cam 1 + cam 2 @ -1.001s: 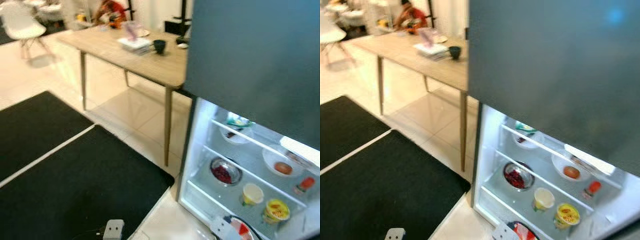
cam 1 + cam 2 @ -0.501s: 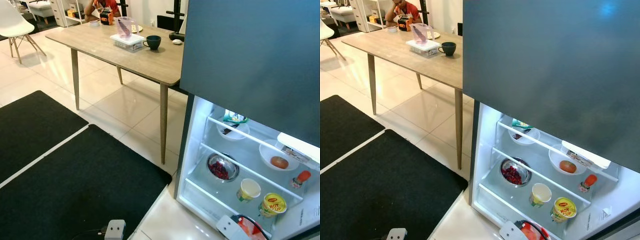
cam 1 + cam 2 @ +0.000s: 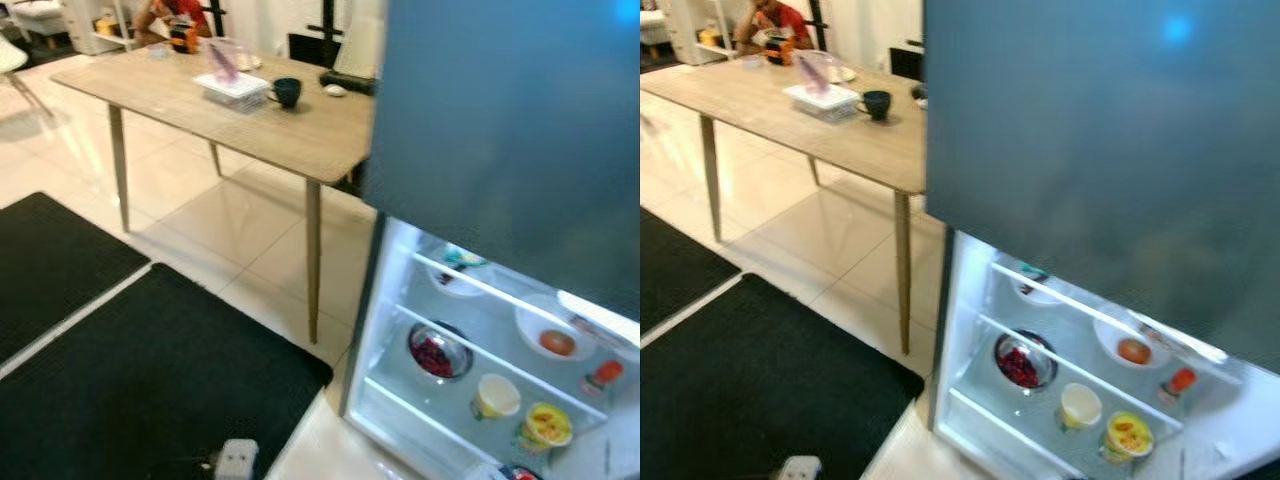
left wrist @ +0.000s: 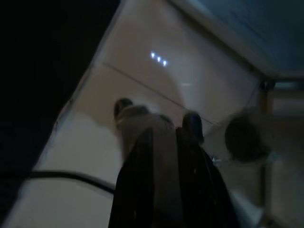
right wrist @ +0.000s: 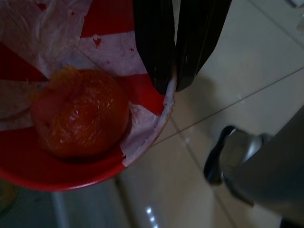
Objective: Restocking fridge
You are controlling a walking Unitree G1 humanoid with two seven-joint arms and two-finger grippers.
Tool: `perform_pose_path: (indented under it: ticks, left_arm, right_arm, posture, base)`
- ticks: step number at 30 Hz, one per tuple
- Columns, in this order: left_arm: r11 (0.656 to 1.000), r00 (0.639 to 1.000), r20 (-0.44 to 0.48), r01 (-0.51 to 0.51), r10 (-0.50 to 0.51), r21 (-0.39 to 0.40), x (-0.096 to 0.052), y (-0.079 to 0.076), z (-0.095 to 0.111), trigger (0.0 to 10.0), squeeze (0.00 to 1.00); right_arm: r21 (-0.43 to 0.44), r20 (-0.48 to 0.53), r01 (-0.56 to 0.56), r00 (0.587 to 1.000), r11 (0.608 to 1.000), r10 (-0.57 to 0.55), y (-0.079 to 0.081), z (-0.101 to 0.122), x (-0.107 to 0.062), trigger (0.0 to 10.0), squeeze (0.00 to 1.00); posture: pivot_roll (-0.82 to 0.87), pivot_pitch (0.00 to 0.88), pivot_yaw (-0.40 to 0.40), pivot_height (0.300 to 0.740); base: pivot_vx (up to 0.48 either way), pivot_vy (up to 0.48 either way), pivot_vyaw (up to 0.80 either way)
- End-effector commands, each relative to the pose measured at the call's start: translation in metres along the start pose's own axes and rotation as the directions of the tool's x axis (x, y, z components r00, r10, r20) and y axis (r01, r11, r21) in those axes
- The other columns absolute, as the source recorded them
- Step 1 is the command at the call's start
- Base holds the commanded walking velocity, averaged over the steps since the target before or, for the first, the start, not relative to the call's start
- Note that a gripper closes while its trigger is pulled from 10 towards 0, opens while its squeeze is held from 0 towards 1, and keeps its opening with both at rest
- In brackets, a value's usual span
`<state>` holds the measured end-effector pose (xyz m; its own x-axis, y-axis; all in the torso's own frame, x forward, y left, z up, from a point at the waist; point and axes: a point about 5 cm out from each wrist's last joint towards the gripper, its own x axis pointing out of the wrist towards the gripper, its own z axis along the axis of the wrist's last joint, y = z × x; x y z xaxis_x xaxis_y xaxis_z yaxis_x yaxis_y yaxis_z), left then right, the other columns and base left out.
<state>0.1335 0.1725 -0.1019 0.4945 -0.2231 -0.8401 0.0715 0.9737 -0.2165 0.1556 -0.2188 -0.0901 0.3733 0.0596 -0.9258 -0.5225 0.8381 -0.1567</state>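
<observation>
The fridge (image 3: pixel 520 110) fills the right side, its lower compartment open and lit. To the left lie a black mat (image 3: pixel 150 390) on the tiled floor (image 3: pixel 230 220) and, farther off, a wooden counter (image 3: pixel 230 105) bearing a dark mug (image 3: pixel 287 92) and a white tray (image 3: pixel 232 87); a person in red (image 3: pixel 775 18) sits at its far end. Inside the fridge, a white bowl (image 3: pixel 1130 345) with an orange fruit sits on the upper shelf beside a small red-capped bottle (image 3: pixel 1180 381). Below stand a steel bowl (image 3: pixel 1020 362) of red food, a pale cup (image 3: pixel 1080 405) and a yellow cup (image 3: pixel 1127 436). The right gripper (image 5: pixel 175 85) pinches the rim of a red bowl (image 5: pixel 71 166), its fingers clamped on it; a wrapped tomato (image 5: pixel 80 113) lies inside. The left gripper (image 4: pixel 171 137) hangs over the floor, fingers narrow.
</observation>
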Motion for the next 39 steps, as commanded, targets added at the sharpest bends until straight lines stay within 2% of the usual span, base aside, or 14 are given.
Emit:
perform_pose_path:
  ticks: [1, 20, 25, 39]
  left_arm:
    - [1.0, 1.0, -0.027, 0.005, -0.005, 0.008, 0.0, -0.004, -0.006, 10.0, 0.0]
    - [1.0, 1.0, -0.022, 0.005, -0.005, 0.006, 0.001, -0.004, -0.005, 10.0, 0.0]
    - [1.0, 1.0, -0.021, 0.004, -0.004, 0.008, 0.001, -0.004, -0.005, 10.0, 0.0]
    - [1.0, 0.999, -0.027, -0.023, 0.023, 0.012, 0.0, -0.002, -0.006, 10.0, 0.0]
  right_arm:
    - [0.032, -0.051, 0.021, 0.999, 0.999, -0.02, -0.005, -0.016, -0.003, 10.0, 0.0]
    - [0.038, -0.01, 0.037, 0.999, 0.999, -0.037, -0.01, -0.007, -0.003, 10.0, 0.0]
    - [0.024, -0.001, 0.038, 0.999, 0.999, -0.037, -0.012, -0.003, -0.003, 10.0, 0.0]
    - [0.01, 0.038, -0.007, 0.999, 1.0, 0.006, -0.004, 0.005, -0.001, 10.0, 0.0]
  posture:
    - [-0.08, 0.0, -0.045, 0.74]
    - [-0.09, 0.0, -0.046, 0.74]
    - [-0.09, 0.0, -0.046, 0.74]
    - [-0.08, 0.0, -0.046, 0.74]
  base:
    - [0.0, 0.0, -0.77]
    - [0.0, 0.0, -0.76]
    - [0.0, 0.0, 0.0]
    - [0.0, 0.0, -0.78]
